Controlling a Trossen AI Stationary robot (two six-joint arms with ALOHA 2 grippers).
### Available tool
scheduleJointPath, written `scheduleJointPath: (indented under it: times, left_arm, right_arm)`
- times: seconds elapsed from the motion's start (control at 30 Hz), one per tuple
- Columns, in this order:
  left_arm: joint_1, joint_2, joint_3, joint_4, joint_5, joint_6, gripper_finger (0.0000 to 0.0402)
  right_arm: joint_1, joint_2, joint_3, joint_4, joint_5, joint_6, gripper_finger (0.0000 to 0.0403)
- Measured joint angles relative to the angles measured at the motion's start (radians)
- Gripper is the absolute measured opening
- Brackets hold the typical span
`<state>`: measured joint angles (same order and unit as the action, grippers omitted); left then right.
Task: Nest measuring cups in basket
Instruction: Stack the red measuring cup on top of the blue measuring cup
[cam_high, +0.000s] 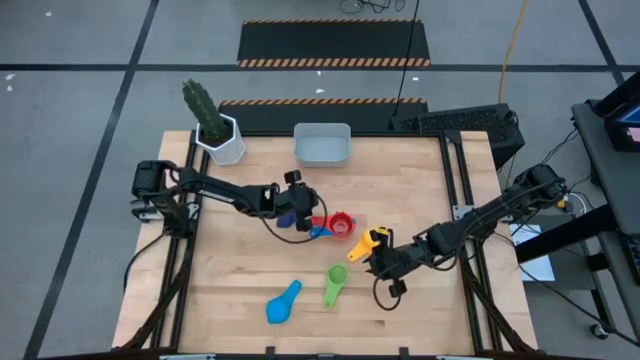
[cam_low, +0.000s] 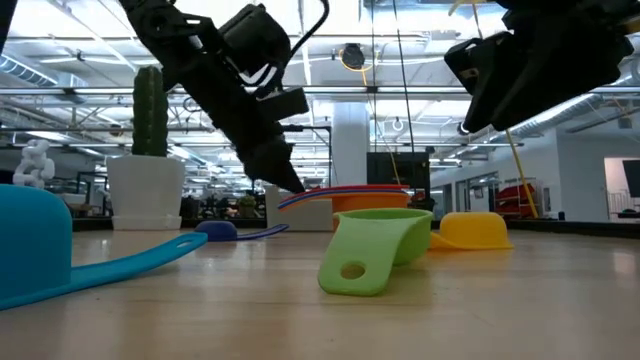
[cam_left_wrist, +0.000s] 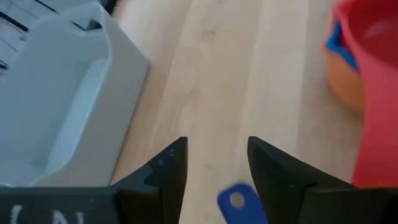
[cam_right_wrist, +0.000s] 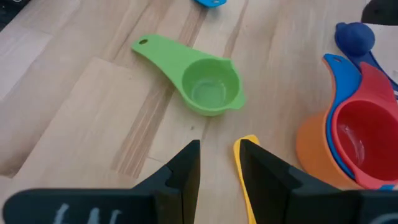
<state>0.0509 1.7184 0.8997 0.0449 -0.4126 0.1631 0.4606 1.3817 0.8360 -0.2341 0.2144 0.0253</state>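
Wooden tabletop (cam_high: 250, 270), no readable writing; seven measuring cups (cam_high: 335, 284). Left claw (cam_left_wrist: 217, 171) open; right claw (cam_right_wrist: 217, 163) above yellow cup (cam_high: 376, 238).

A: Desk (cam_high: 250, 280): pale wood, matt, visible grain. Basket (cam_high: 322, 146): smooth grey-blue plastic.
B: Beside the basket, the red cup (cam_right_wrist: 362, 138): glossy plastic; green cup (cam_right_wrist: 208, 85): smooth, semi-matt plastic.
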Motion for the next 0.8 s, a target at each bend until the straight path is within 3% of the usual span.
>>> scheduleJointPath:
  times: [0.37,0.8]
  left_arm:
    - [-0.001,0.083,0.002,0.062,0.162,0.071,0.0152]
    - [-0.028,0.053,0.003,0.052,0.295,0.027,0.0152]
  right_arm:
    - [0.000,0.000,0.000,-0.010,0.001,-0.005,0.0107]
    - [0.000,0.000,0.000,-0.027,0.002,-0.006,0.0107]
